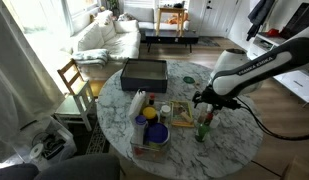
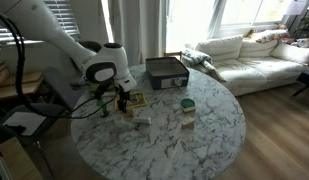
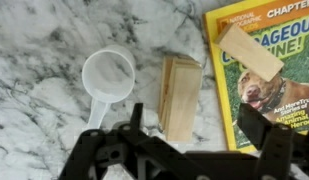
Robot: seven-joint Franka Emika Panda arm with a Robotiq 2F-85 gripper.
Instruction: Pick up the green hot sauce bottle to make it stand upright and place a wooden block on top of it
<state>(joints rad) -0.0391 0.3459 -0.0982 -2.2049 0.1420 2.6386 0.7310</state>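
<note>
The black Robotiq gripper (image 3: 196, 118) hangs over the white marble tabletop (image 3: 34, 50), its 2 fingers spread wide and empty. Below lies a pale rectangular wooden block (image 3: 181, 92). The small dark green hot sauce bottle (image 1: 202, 129) seems upright near the table's edge (unseen from the wrist). The block sits off-centre, so closing could skew it, and a careless swing might topple the bottle.
</note>
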